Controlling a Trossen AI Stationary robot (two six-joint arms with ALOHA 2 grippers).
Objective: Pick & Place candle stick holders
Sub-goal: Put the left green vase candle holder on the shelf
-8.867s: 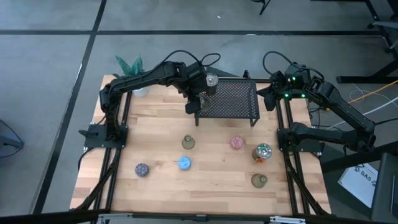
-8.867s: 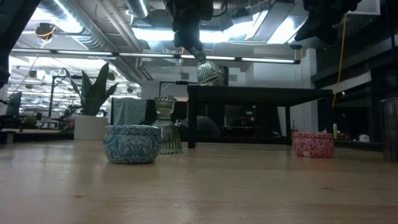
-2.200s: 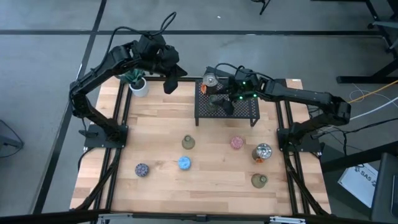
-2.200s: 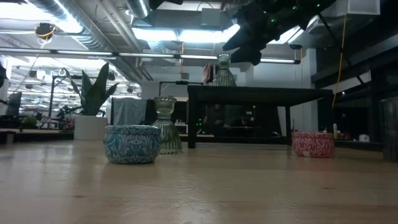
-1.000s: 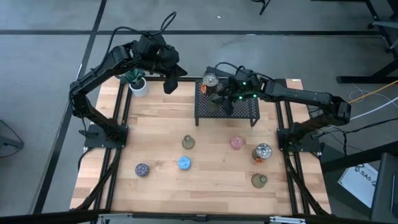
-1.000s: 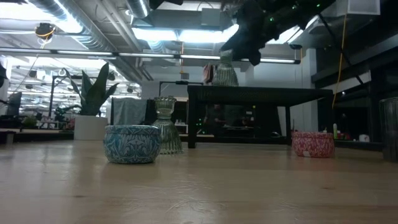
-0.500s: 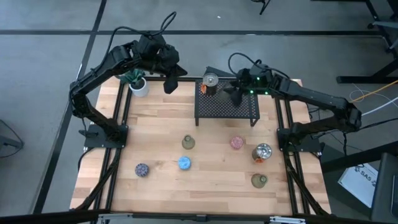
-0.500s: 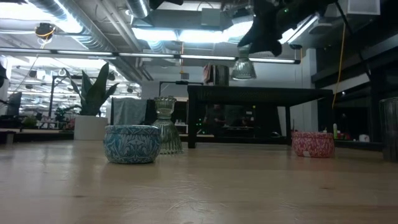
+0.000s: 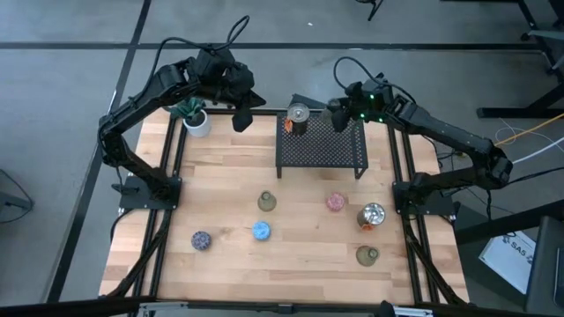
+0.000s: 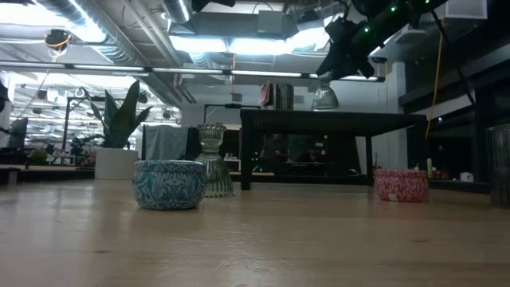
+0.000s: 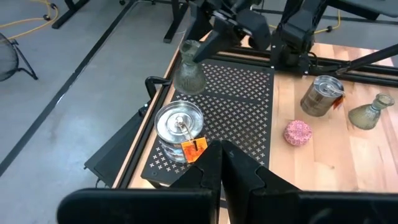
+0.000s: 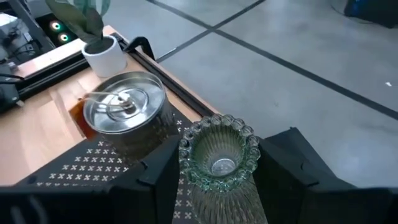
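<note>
— What does the right gripper (image 12: pixel 214 180) hold?
— A ribbed glass candle holder (image 12: pixel 219 165), clamped between its fingers above the black mesh rack (image 9: pixel 322 141) — upright, long axis vertical, visible in the low view and both wrist views.
— And beside it?
— A silvery tin holder (image 9: pixel 298 114) on the rack. The left gripper (image 9: pixel 241 115) waits apart, fingers together.

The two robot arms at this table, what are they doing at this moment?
The right gripper holds a clear glass candle holder above the black mesh rack, where a silvery holder already stands. The left gripper, shut and empty, waits beside the rack. Six more holders stand on the table.
</note>
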